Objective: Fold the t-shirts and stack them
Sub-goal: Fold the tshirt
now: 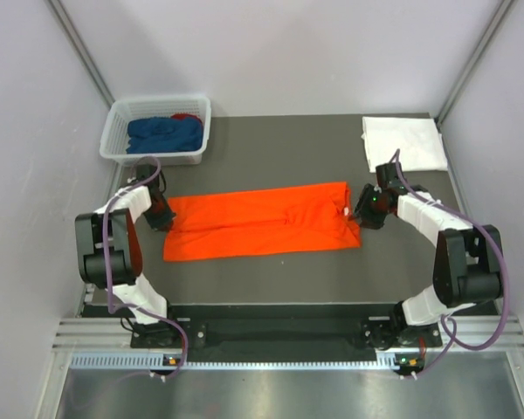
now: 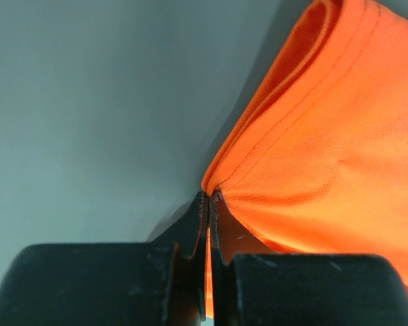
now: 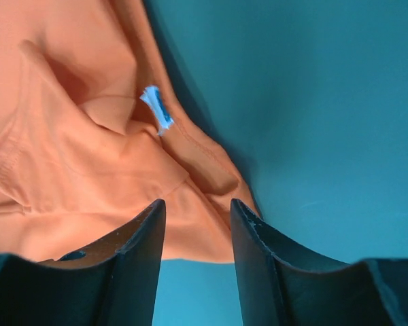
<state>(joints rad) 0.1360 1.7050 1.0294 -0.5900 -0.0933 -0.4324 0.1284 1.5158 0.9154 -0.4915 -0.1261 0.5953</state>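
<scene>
- Dark grey matting [image 1: 271, 292] covers the tabletop between pale wall panels. A metal rail [image 1: 279, 332] along the bottom of the top view carries both arm bases.
- At centre left, the left gripper [image 1: 164, 216] is clamped fully shut on the left end of the orange t-shirt [image 1: 258, 223]. In its wrist view the black fingers [image 2: 190, 238] meet with no gap. A stitched hem is bunched into the pinch, and the cloth fans out toward the upper right of that frame.
- That orange t-shirt lies across the middle of the matting as a long band running left to right, folded lengthwise. Its surface is mostly flat, with a few creases near the right end.
- At centre right, the right gripper [image 1: 365, 213] sits at the shirt's right end with its jaws partly apart. In its wrist view the fingers [image 3: 139, 251] stand on either side of a rumpled corner of orange cloth without closing on it, so nothing is gripped. A small white label [image 3: 156, 109] shows at the collar seam just beyond them.
- Farther back, in the upper left of the top view, a white lattice basket [image 1: 113, 144] stands on the matting. It holds a bundled dark blue t-shirt [image 1: 164, 133], and a bit of the red t-shirt [image 1: 189, 116] shows behind that.
- In the upper right, the white t-shirt [image 1: 403, 142] lies folded flat at the far corner, apart from the orange one.
</scene>
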